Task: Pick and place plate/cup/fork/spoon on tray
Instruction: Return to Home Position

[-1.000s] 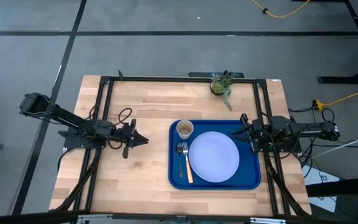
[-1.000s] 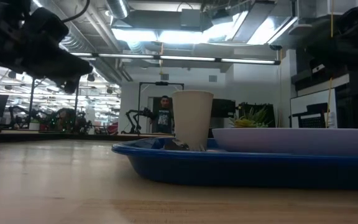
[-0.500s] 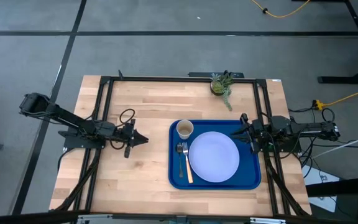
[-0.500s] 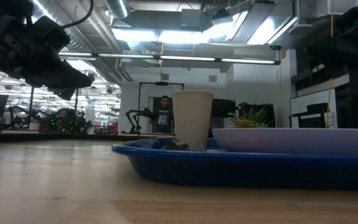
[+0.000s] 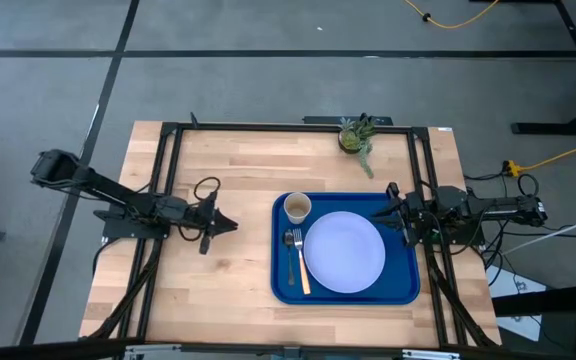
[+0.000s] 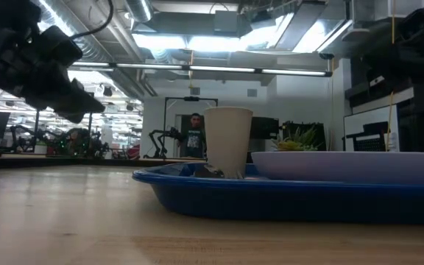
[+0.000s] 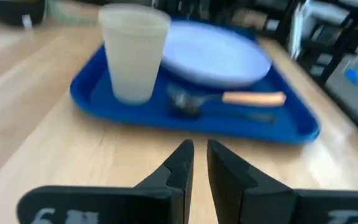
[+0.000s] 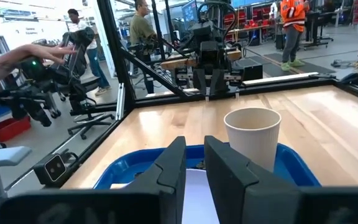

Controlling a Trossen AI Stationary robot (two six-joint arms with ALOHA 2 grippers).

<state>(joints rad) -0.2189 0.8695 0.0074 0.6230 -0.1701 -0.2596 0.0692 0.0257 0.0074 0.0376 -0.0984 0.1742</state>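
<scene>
**Plate, cup and fork on the tray; both grippers clenched on nothing**

We see the plate (image 5: 344,252) lying flat in the middle of the tray (image 5: 398,292). The cup (image 5: 297,207) stands upright in the tray's far left corner, just beside the plate's rim. The fork (image 5: 298,261) lies along the tray's left side, between the rim and the plate, tines toward the cup and handle toward the near edge. In the left wrist view something dark lies just beside the fork's tines; we cannot tell whether it is the spoon.

The tray sits on the right half of the bench (image 5: 218,280), its right rim near the bench frame. A small potted plant (image 5: 355,137) stands at the far edge of the bench, apart from the tray.

The left gripper (image 5: 230,225) hovers over bare wood left of the tray, pointing at it, fingers nearly together with only a thin slit, holding nothing. The right gripper (image 5: 389,209) sits at the tray's far right corner, pointing toward the cup, fingers likewise drawn close with nothing between them.

Beyond the bench, people (image 8: 143,25) stand in the room.
</scene>
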